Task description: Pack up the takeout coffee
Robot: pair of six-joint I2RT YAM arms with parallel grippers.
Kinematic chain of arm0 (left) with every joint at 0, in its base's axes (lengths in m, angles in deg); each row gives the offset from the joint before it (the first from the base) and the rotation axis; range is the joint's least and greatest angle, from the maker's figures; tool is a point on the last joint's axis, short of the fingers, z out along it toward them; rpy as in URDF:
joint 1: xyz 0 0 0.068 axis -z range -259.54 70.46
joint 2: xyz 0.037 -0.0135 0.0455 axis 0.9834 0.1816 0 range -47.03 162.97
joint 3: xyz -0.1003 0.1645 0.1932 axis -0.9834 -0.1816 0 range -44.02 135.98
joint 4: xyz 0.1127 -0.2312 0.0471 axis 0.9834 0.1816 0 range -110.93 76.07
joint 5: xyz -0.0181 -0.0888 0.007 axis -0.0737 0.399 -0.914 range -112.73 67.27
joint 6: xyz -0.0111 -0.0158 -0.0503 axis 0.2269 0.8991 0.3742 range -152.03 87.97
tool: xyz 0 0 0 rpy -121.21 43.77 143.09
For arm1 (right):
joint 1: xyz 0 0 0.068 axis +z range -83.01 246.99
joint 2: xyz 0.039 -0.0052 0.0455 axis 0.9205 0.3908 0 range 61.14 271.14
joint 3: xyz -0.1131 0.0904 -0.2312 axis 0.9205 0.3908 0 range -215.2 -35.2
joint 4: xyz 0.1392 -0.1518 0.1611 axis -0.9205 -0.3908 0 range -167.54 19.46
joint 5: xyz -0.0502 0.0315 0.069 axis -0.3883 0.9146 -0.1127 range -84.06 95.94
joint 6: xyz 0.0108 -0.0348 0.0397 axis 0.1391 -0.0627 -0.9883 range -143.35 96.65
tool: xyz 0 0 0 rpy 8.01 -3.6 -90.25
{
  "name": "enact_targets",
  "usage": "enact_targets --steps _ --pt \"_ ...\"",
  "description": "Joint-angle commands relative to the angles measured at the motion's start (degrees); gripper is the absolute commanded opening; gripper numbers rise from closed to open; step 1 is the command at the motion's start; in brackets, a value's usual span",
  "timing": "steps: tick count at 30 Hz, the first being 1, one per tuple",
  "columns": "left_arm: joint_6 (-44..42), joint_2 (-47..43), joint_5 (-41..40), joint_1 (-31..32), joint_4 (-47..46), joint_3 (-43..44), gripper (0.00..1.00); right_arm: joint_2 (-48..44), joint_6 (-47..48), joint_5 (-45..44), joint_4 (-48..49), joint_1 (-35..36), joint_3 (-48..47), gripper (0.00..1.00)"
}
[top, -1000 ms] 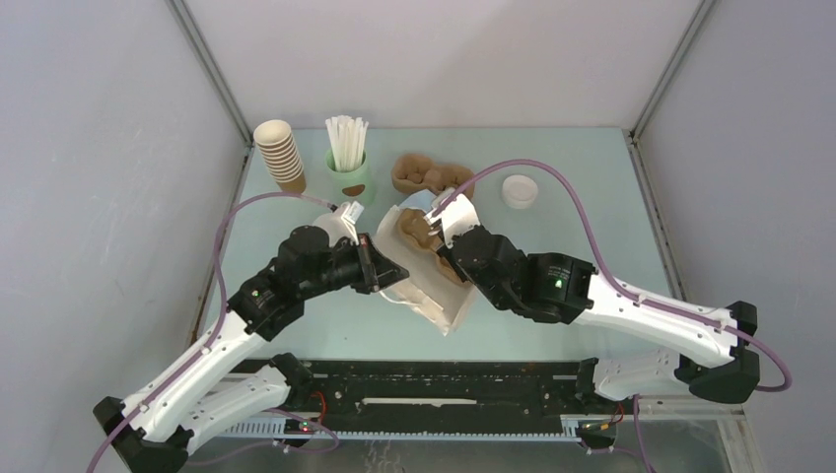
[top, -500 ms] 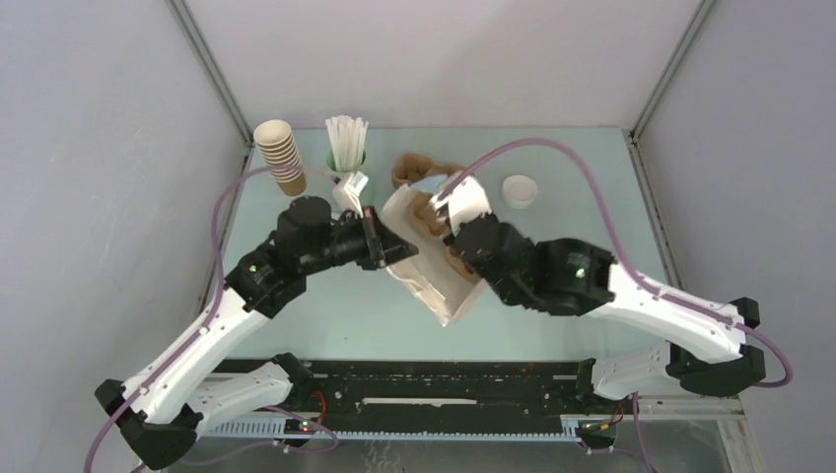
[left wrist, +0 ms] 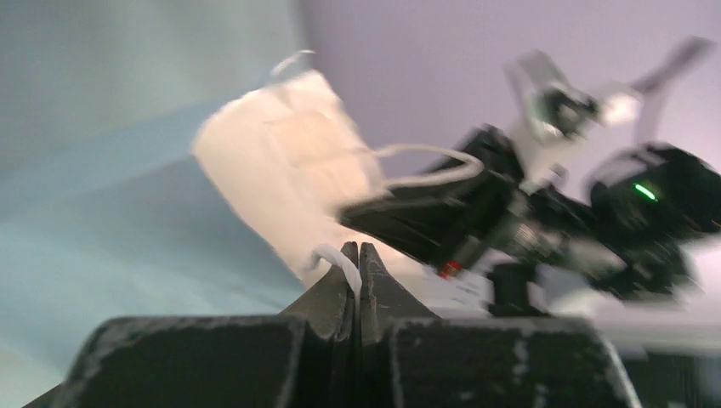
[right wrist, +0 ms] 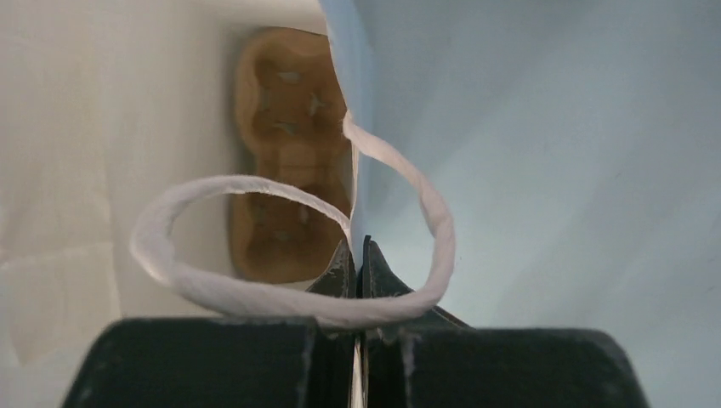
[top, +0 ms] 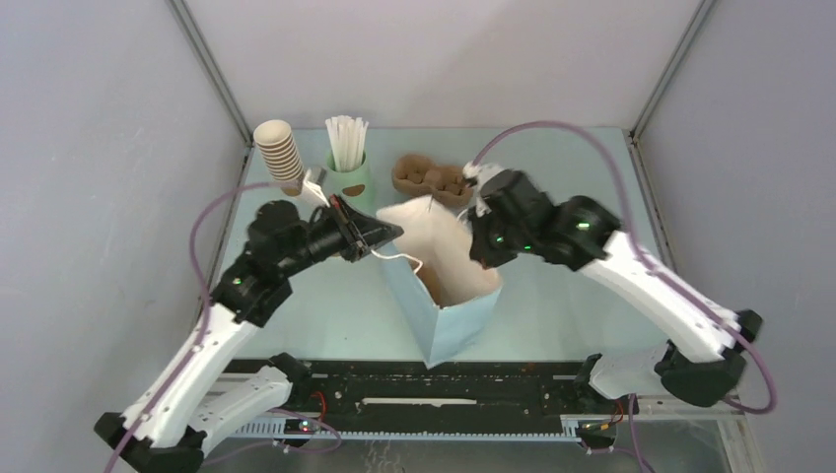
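Observation:
A paper bag, light blue outside and cream inside, stands upright with its mouth open at the table's middle. My left gripper is at the bag's left rim, and in the left wrist view this gripper is shut on the bag's white cord handle. My right gripper is at the right rim, shut on the blue paper wall, with a handle loop lying across its fingers. A brown pulp carrier lies inside the bag. The takeout coffee is hidden.
A stack of lidless brown cups and a mint-green cup of white straws stand at the back left. More brown pulp carriers sit behind the bag. The right arm fills the right side of the left wrist view.
The bag has gone from lying tilted to standing upright, lifted by both grippers. The right arm swung back and up and now covers the white round thing at the back right.

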Motion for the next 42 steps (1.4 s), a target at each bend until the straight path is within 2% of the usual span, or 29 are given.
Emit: enact_targets --steps 1,3,4,6,8,10,14,20,23,25,28,30,33,35,39,42 --pt "2.3 1.7 1.6 -6.2 -3.7 -17.0 0.00 4.6 -1.3 7.7 10.1 -2.2 14.3 0.00" --pt "0.8 4.6 6.2 -6.1 -3.0 -15.0 0.00 7.8 -1.6 11.3 8.2 -3.0 12.1 0.00" --pt "-0.9 5.8 7.8 -5.6 -1.2 -11.9 0.00 8.3 -1.4 10.0 6.6 -1.5 9.3 0.00" --pt "-4.4 6.0 6.3 -4.0 6.2 -2.5 0.00 6.8 -1.1 4.1 4.8 1.7 2.9 0.00" --pt "-5.5 4.1 3.5 -2.6 7.9 4.2 0.00 5.4 -1.1 3.2 2.8 3.1 -2.8 0.00" --pt "-4.9 1.4 1.1 -2.3 8.6 7.1 0.00 4.3 -1.8 2.4 1.3 3.6 -6.2 0.00" --pt "-5.4 -0.6 -0.4 -2.4 9.4 4.5 0.00 2.7 -2.8 1.9 1.9 3.7 -3.1 0.00" --pt "-6.5 1.4 0.3 -3.6 4.8 -9.3 0.00 3.3 -3.4 4.3 12.1 0.0 11.3 0.00" --pt "-7.8 4.1 1.9 -4.9 4.3 -12.0 0.00 6.4 -2.7 4.1 12.3 -0.5 11.1 0.00" --pt "-9.5 5.6 3.6 -5.4 5.0 -9.5 0.00 7.4 -2.0 3.0 10.0 -0.2 7.0 0.00" --pt "-12.8 5.5 4.3 -5.3 7.8 -1.4 0.00 6.5 0.0 -0.5 8.1 2.1 0.5 0.00" --pt "-14.4 4.1 3.9 -5.2 8.0 2.4 0.00 4.4 2.3 -2.2 9.1 3.6 -1.0 0.00" --pt "-16.5 1.6 3.5 -5.2 7.4 3.9 0.00 -0.5 5.6 -3.9 15.0 4.8 2.6 0.00" --pt "-17.1 -0.1 3.4 -5.2 5.7 1.8 0.00 -4.6 7.2 -4.1 20.7 4.8 6.6 0.00" --pt "-15.3 -3.5 4.4 -4.9 -1.8 -7.0 0.00 -12.3 11.7 -4.2 33.8 5.5 16.4 0.00" --pt "-15.6 -5.1 5.2 -3.7 -4.6 -12.3 0.00 -13.9 15.7 -7.5 39.8 7.0 20.2 0.00"
